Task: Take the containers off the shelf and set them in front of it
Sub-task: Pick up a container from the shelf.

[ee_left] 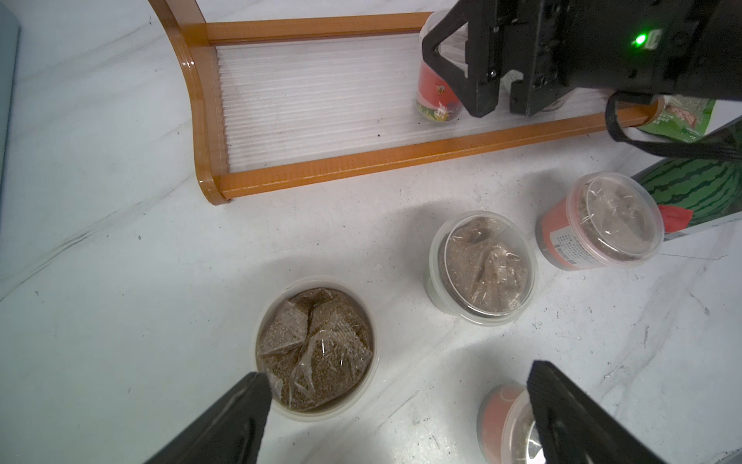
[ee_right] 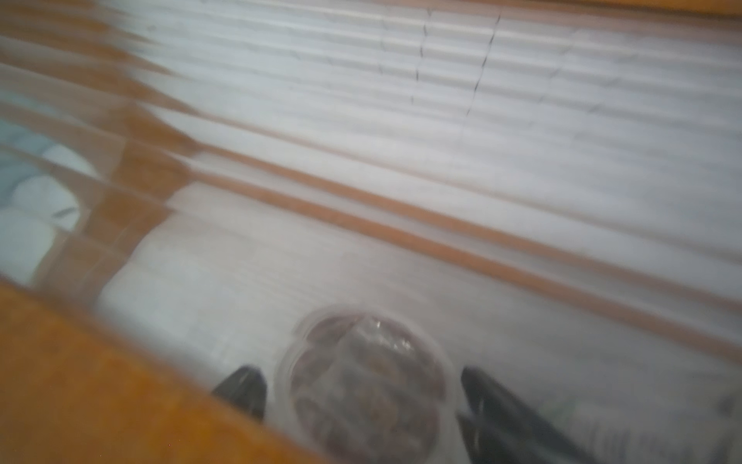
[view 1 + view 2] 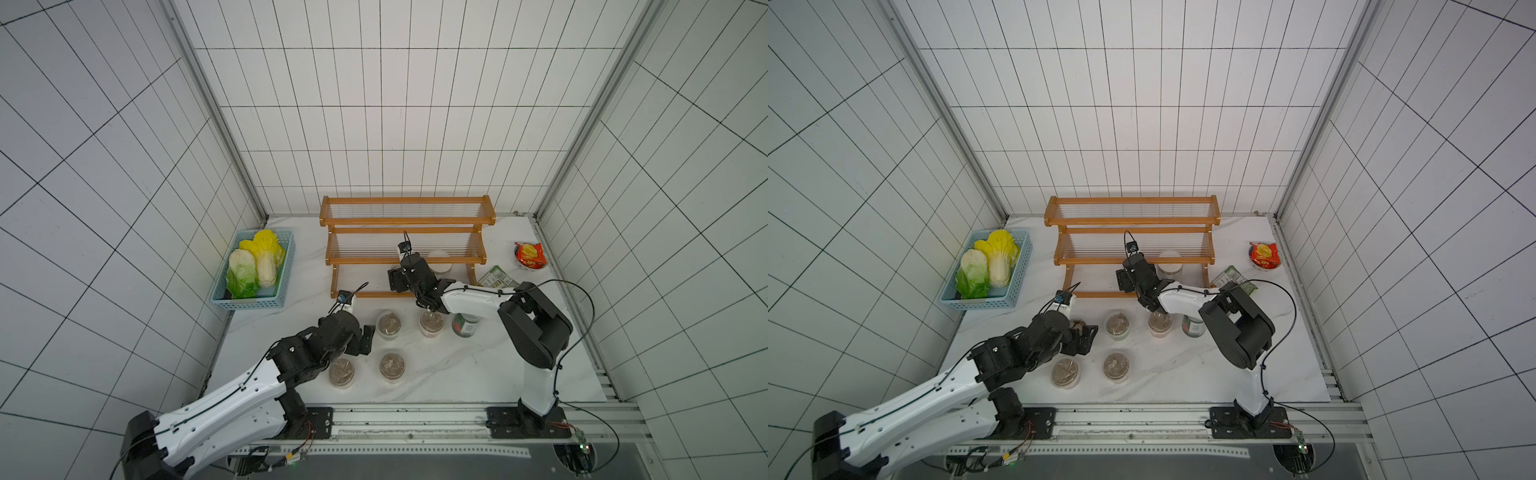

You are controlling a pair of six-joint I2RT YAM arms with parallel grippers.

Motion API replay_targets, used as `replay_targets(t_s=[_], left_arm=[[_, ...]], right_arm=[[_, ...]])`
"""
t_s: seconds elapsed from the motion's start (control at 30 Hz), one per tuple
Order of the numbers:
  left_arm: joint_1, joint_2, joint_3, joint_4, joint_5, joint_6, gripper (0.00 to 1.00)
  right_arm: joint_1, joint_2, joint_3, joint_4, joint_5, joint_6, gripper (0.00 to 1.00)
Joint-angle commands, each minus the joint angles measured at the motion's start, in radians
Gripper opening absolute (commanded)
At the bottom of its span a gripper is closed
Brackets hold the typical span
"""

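White-tiled walls close round a marble table [image 3: 478, 374], w/ the shelf [image 3: 407, 201] at far centre. Its lowest tier holds a red-label cup [image 1: 431, 90] and, just right of it, the jar [image 3: 438, 257]. R gripper [image 2: 359, 371] is down on that tier. Its fingers [image 2: 245, 387] sit either side of the red-label cup w/ a thin gap each side in the blurred wrist view, so it's spread, not clamped. Five cups stand in front of the shelf. Far row, left to right: left cup [image 3: 1077, 323], partly under L gripper [image 1: 397, 371], then mid cup [image 3: 389, 324] and right cup [image 3: 431, 323]. The can [image 3: 464, 328] is just right of that row, partly under the R arm [image 3: 473, 297]. Nearer row: near-left cup [image 3: 342, 372] and near-right cup [image 3: 392, 366]. L gripper hangs over the table w/ jaws wide apart, holding nothing. A basket [image 3: 245, 303] w/ cabbages [image 3: 253, 266] sits at the left, and packets [image 3: 530, 255] lie at far right.
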Motion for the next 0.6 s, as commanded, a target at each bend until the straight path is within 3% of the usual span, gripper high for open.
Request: replay_targets(t_s=[0.0,0.57], left_arm=[[0.007,0.000,-0.009,0.024,0.005,0.014,0.98],[0.018,-0.008,-0.015,0.029,0.008,0.010,0.98]], right_arm=[[0.003,-0.056,-0.030,0.029,-0.012,-0.028,0.80],[0.006,0.002,0.006,-0.016,0.032,-0.010,0.89]])
